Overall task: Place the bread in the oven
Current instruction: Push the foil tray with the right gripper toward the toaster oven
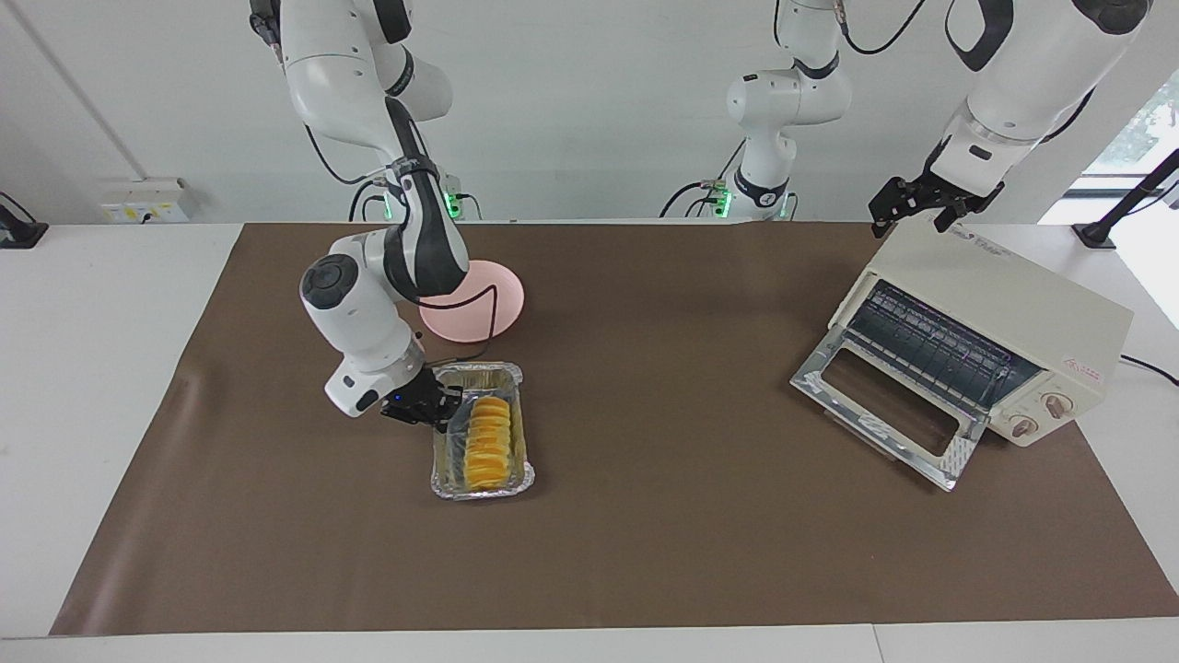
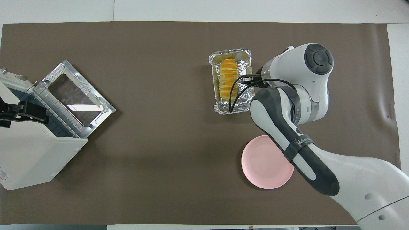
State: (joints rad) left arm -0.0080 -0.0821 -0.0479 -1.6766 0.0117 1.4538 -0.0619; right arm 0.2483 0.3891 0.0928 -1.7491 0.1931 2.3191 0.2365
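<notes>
The bread (image 1: 485, 442) (image 2: 228, 78), a ridged golden loaf, lies in a crinkled foil tray (image 1: 516, 474) (image 2: 218, 107) in the middle of the brown mat. My right gripper (image 1: 440, 410) (image 2: 247, 80) is shut on the tray's long rim, on the side toward the right arm's end of the table. The cream-white oven (image 1: 1004, 304) (image 2: 28, 153) stands at the left arm's end with its glass door (image 1: 884, 405) (image 2: 76, 95) dropped open and the wire rack showing. My left gripper (image 1: 912, 207) (image 2: 19, 111) waits open over the oven's top.
A round pink plate (image 1: 488, 304) (image 2: 262, 166) lies nearer to the robots than the tray, partly covered by the right arm. A wide stretch of bare brown mat (image 1: 663, 387) lies between the tray and the oven's open door.
</notes>
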